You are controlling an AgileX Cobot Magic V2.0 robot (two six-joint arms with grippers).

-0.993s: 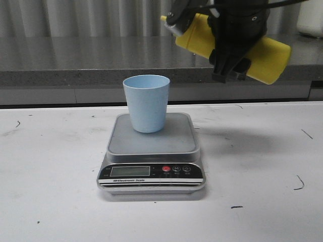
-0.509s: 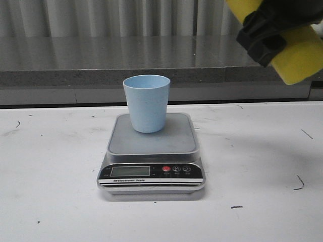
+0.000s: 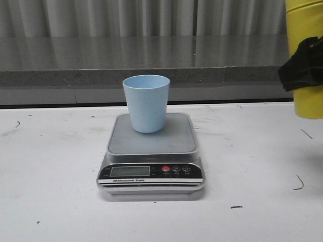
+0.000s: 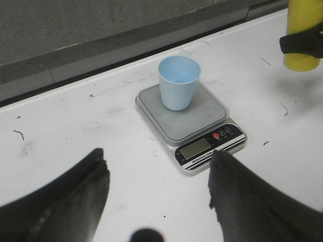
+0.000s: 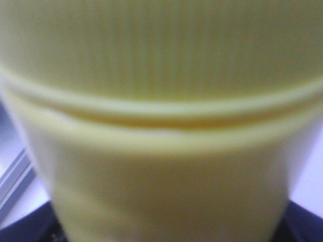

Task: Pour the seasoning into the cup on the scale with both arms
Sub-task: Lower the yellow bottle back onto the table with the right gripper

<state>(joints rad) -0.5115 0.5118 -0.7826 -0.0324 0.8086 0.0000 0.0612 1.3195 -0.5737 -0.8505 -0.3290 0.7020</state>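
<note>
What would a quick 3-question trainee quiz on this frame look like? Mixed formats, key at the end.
1. True or false: the cup stands on the scale platform.
2. Multiple choice: the seasoning bottle is (A) lying on the table, (B) held upright off the table at the scene's right edge, (C) tipped over the cup.
3. Short answer: what does the left pincer hold?

Key
1. True. The cup is upright on the grey platform, toward its back.
2. B. The right pincer is clamped around the bottle, whose base hangs clear of the table.
3. Nothing. Its fingers are spread apart, with only the table between them.
</note>
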